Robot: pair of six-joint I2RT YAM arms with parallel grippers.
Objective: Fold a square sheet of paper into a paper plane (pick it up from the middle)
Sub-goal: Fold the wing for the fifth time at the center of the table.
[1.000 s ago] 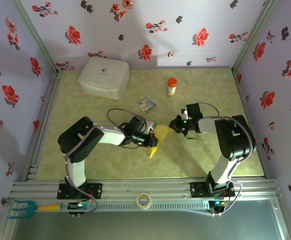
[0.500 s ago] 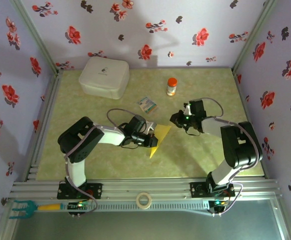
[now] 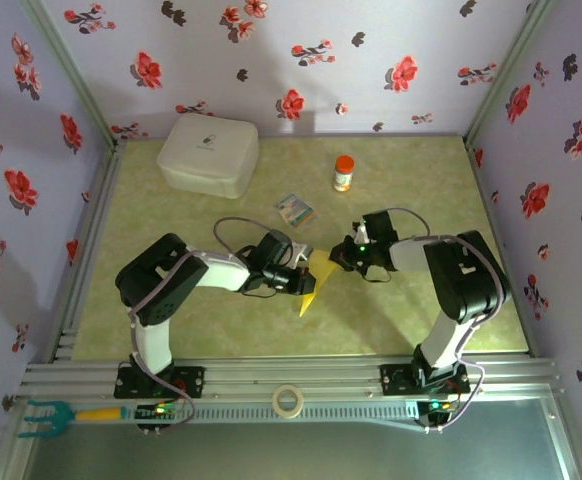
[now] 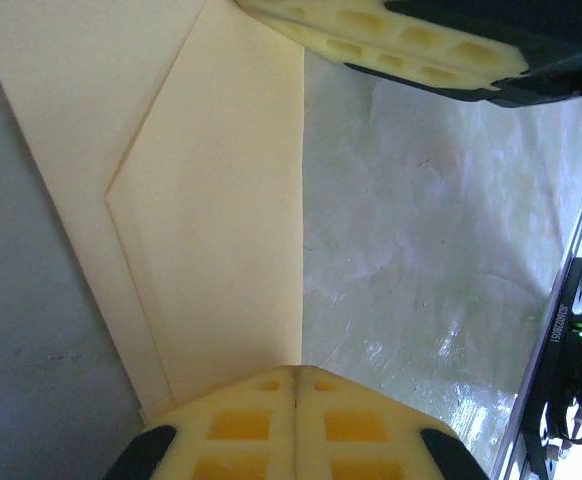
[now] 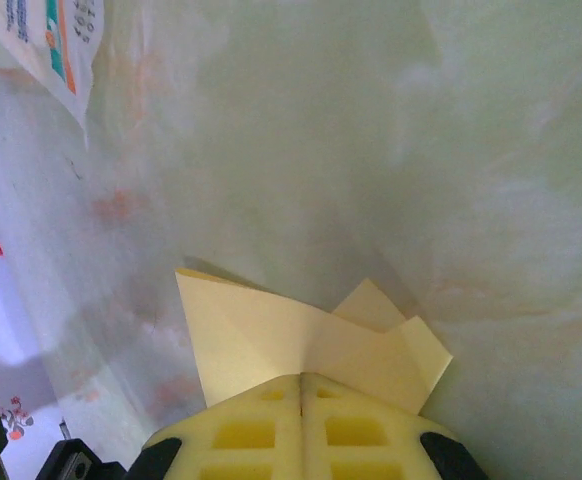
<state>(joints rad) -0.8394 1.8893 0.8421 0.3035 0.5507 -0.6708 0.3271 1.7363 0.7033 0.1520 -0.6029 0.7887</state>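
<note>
Paper (image 3: 315, 272), yellow and already creased, sat near the middle of the tabletop (image 3: 421, 190), pinched from both ends. My left fingers (image 4: 241, 425) were pressed shut on one folded edge and my right fingers (image 5: 246, 435) shut on the opposite corner flaps. I judged the double grip was there so one side could anchor the sheet while the other pulled the next crease taut.
</note>
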